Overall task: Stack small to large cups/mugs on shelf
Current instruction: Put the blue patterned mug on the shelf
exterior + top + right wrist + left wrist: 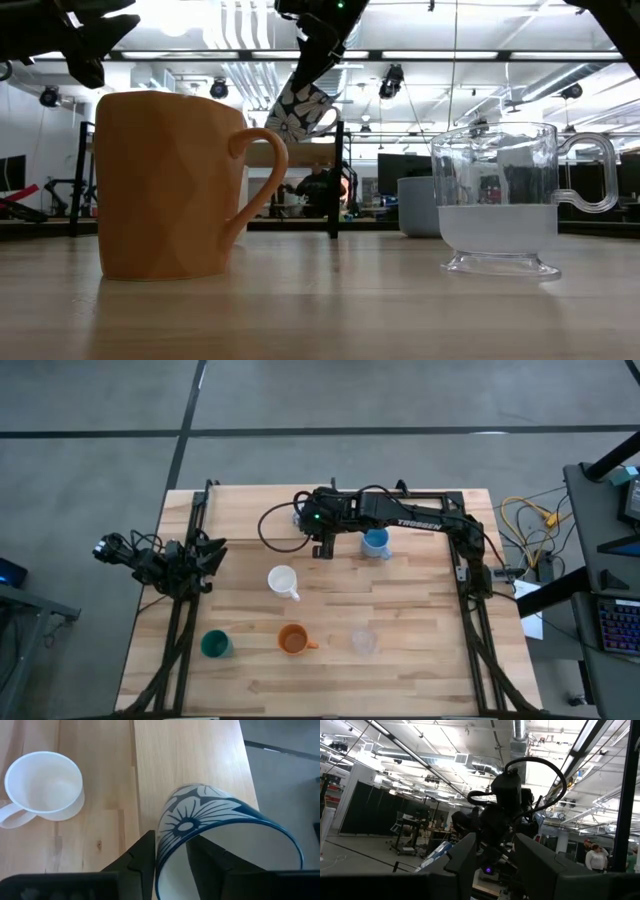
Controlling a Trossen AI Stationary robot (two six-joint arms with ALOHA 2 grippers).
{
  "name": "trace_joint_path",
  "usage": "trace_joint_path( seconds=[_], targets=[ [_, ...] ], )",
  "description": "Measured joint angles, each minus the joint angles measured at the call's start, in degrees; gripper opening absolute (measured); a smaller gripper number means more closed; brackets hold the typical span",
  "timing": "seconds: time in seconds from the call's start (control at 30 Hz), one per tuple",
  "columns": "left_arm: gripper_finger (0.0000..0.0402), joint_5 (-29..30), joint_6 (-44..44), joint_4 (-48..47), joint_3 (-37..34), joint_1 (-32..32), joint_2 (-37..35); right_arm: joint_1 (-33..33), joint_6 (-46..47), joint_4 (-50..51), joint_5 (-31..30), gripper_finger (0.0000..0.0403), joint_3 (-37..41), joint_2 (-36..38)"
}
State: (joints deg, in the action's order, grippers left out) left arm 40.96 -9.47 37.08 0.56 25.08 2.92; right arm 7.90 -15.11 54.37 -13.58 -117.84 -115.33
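1. The counter (420, 660) carries a light blue cup (376, 542), white mug (284, 581), orange mug (293, 640), green cup (215, 645) and clear cup (363, 642).
2. The right claw (167, 851) pinches a tilted flower-patterned cup (210, 820) by its rim above the shelf (190, 755), apparently to set it down.
3. The left claw (205, 555) waits parted at the counter's left edge.

A robotics lab: exposed ceiling ducts (470, 760), strip lights, black curtain partitions (375, 810), concrete floor (100, 400), cables (525, 525) beside the counter (400, 660).

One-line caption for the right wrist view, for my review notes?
Right gripper pinches a flower-patterned cup's rim above the wooden shelf; white mug on table.
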Motion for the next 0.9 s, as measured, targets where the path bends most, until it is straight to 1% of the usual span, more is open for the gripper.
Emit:
trace_joint_path(
  seconds=[0.23, 0.53, 0.9],
  targets=[
    [0.0122, 0.01, 0.0, 0.0, 0.0, 0.0, -0.02, 0.0, -0.54, -1.47, -0.02, 0.0118, 0.0, -0.02],
    [0.0122, 0.01, 0.0, 0.0, 0.0, 0.0, -0.02, 0.34, -1.39, -2.84, -0.63, 0.0142, 0.0, -0.11],
    [0.0122, 0.01, 0.0, 0.0, 0.0, 0.0, 0.0, 1.77, -1.89, -4.2, -1.46, 0.0146, 0.0, -0.11]
  ],
)
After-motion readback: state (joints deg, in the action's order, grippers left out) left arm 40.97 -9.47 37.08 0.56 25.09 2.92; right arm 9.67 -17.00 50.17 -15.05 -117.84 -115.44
